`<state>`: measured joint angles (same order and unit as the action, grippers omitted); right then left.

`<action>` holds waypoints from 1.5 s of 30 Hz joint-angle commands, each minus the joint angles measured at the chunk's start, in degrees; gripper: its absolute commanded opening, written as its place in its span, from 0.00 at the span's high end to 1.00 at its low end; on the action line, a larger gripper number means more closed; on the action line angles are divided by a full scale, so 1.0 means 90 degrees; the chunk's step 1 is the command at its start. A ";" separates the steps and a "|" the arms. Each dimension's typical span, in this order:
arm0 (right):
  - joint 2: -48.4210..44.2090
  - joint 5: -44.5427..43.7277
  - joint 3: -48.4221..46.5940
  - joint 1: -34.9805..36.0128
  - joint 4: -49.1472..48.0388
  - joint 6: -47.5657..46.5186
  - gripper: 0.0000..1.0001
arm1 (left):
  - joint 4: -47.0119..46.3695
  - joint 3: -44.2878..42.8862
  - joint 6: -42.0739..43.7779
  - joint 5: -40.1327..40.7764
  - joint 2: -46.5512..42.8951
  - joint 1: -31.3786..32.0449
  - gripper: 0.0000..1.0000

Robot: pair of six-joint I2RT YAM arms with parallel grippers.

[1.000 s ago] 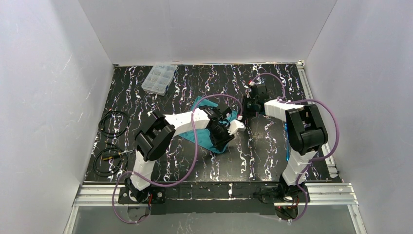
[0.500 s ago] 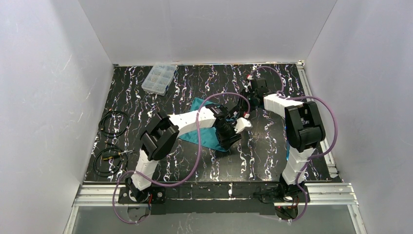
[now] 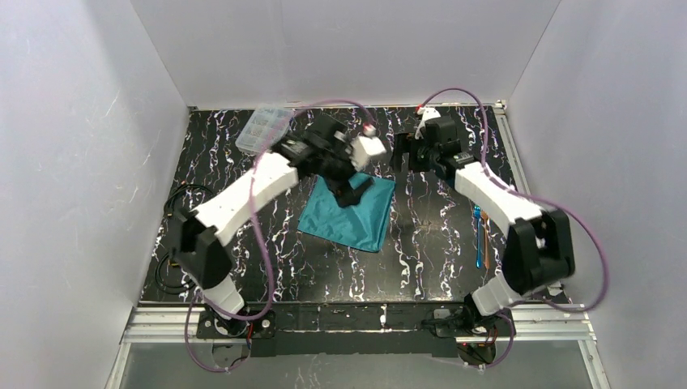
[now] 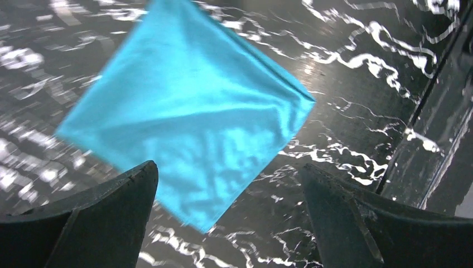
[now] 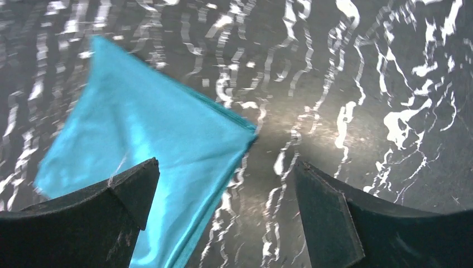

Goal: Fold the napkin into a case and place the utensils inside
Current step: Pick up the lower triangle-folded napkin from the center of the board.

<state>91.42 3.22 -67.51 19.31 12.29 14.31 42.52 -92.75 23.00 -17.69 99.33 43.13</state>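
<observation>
Table [image 3: 437, 243]: black top with white veining, white walls on 3 sides; both arm bases bolted at the near edge.
Cables [image 3: 177, 267]: 2 black coils on the left side of the table, 1 behind the other, the nearer by the left arm's base column.
Utensils [image 3: 479, 239]: thin pieces with a blue and orange sheen, lying lengthwise near to far on the right side of the table. Just beside the right arm's elbow link, well apart from the cloth, untouched. Too small to count.
Napkin [image 3: 348, 215]: teal, folded to a flat 4-sided shape at mid-table, turned slightly from square with the table. Right wrist view shows stacked layers along 1 edge. Nothing lies on it or in it.
Left gripper [image 4: 227, 170]: jaws wide apart and empty. It hangs over the napkin's far part, clear of the cloth. Both dark fingers [image 4: 111, 218] frame the napkin's corner in the wrist view.
Right gripper [image 5: 224, 167]: jaws wide apart, holding nothing. It hangs off the napkin's far right corner, above bare table; that corner sits between the fingers [image 5: 334, 218] in its own view.
Box [image 3: 261, 128]: clear plastic compartment box near the table's far left corner, partly hidden behind the left arm.
</observation>
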 commanded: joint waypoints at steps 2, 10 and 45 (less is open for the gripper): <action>-0.1755 -0.0949 0.1004 0.0667 -0.0992 -0.0214 0.01 | 0.0009 0.0323 -0.0133 -0.0787 -0.1124 -0.1460 0.02; -0.2177 -0.1425 0.1092 0.2545 0.0201 -0.2434 0.01 | 0.0201 0.2299 0.2649 -0.1062 -0.1304 -0.1803 0.34; -0.2197 0.0541 0.3643 0.3532 -0.0867 -0.5544 0.01 | -0.2489 0.4435 0.6324 -0.1032 -0.0713 -0.2298 0.31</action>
<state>71.07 5.96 -35.51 50.13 8.78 -34.57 19.42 -53.47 76.79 -25.69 94.39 22.98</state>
